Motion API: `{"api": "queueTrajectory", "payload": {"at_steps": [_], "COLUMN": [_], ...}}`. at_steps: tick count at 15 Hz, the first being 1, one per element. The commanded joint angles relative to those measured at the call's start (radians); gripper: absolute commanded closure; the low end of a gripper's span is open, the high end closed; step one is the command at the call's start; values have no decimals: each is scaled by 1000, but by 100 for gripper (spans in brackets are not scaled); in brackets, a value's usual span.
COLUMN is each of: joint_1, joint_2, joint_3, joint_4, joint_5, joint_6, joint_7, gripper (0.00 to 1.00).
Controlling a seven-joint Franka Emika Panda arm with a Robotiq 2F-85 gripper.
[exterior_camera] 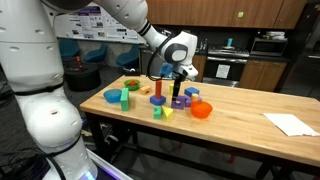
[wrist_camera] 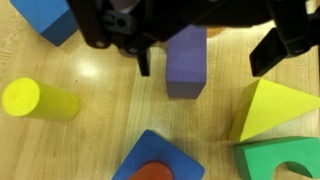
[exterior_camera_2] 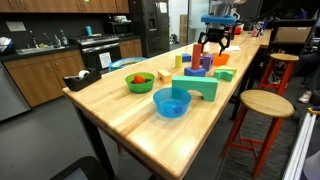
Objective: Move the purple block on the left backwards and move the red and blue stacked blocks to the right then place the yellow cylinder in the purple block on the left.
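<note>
In the wrist view my gripper (wrist_camera: 205, 60) comes in from the top and is open. A purple block (wrist_camera: 186, 62) lies on the wooden table between the fingers, closer to the left finger (wrist_camera: 145, 62), and nothing grips it. The yellow cylinder (wrist_camera: 40, 100) stands upright to the left. The red and blue stacked blocks (wrist_camera: 155, 168) show from above at the bottom edge. In an exterior view the gripper (exterior_camera: 179, 74) hovers over the toy cluster beside the upright red cylinder (exterior_camera: 158, 88).
A yellow wedge (wrist_camera: 268, 106) and a green arch block (wrist_camera: 280, 160) lie to the right of the gripper. A blue bowl (exterior_camera_2: 172, 102), a green bowl (exterior_camera_2: 140, 82) and an orange bowl (exterior_camera: 202, 110) stand nearby. White paper (exterior_camera: 290, 123) lies on the table; stools (exterior_camera_2: 262, 103) stand beside it.
</note>
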Motion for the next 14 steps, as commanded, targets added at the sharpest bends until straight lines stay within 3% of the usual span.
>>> {"api": "queueTrajectory", "payload": {"at_steps": [1, 9, 10, 12, 14], "joint_1": [15, 12, 12, 12, 12], "joint_2": [28, 94, 101, 115, 125], "joint_3": [-10, -17, -18, -21, -23], "joint_4": [42, 78, 81, 87, 91], "joint_5": [11, 17, 18, 17, 19], "joint_6": [-5, -3, -2, 1, 7], "joint_7": [23, 24, 22, 23, 22], "gripper": [0, 3, 26, 29, 43]}}
